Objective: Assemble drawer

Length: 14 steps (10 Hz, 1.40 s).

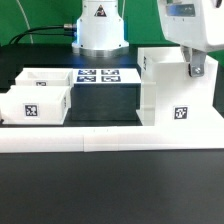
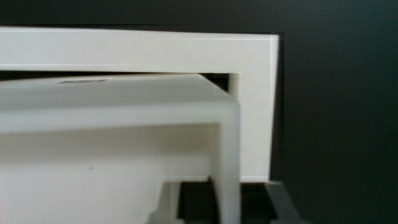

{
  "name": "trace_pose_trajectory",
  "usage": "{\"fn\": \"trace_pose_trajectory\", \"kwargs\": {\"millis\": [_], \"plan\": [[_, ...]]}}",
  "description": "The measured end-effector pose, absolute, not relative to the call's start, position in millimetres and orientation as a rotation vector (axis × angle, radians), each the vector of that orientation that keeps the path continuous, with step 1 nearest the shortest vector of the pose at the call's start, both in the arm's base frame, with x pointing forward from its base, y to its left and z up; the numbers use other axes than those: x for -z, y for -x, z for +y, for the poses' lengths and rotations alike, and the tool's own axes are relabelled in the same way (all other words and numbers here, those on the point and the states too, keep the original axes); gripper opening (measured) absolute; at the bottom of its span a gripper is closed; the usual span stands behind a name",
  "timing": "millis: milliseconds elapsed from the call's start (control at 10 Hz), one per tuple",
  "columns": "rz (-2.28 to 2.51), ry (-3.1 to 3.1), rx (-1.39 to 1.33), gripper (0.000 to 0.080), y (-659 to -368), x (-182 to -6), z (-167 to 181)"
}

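The white drawer case [image 1: 172, 98] stands at the exterior view's right, with a tag on its front. My gripper [image 1: 197, 70] has come down onto the top of its front wall. In the wrist view my gripper [image 2: 230, 203] has its dark fingers [image 2: 192, 205] pressed on both sides of the case's thin upright wall [image 2: 231, 150], so it is shut on that wall. The case's top edge [image 2: 143, 48] runs across the wrist view. The white drawer tray [image 1: 38, 96], open on top and tagged, sits apart at the exterior view's left.
The marker board [image 1: 106, 76] lies flat between tray and case, in front of the arm's white base [image 1: 99, 28]. A long white ledge [image 1: 110, 143] runs along the front. The black table [image 1: 110, 190] lies in front of it.
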<state>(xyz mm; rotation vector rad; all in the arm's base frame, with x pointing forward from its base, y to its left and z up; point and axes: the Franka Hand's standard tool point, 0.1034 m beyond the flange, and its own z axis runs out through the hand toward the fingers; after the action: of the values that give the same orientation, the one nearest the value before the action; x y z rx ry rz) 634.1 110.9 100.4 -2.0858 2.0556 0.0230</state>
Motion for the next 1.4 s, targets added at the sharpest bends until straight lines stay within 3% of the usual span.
{"fn": "trace_pose_trajectory", "kwargs": {"millis": [500,600,700,900,1000,1100,1400], "plan": [[2.071,2.088,-0.048,0.0041,-645.2,-100.8,111.3],[2.065,2.093,-0.048,0.0138,-645.0,-100.7,112.1],[2.061,2.098,-0.047,0.0138,-644.9,-100.7,112.6],[2.049,2.108,-0.046,0.0455,-644.7,-100.7,113.5],[2.044,2.113,-0.045,0.0455,-644.8,-100.8,113.8],[2.04,2.116,-0.043,0.0601,-645.0,-101.1,114.1],[1.869,2.273,-0.037,0.0647,-628.8,-106.4,113.5]]}}
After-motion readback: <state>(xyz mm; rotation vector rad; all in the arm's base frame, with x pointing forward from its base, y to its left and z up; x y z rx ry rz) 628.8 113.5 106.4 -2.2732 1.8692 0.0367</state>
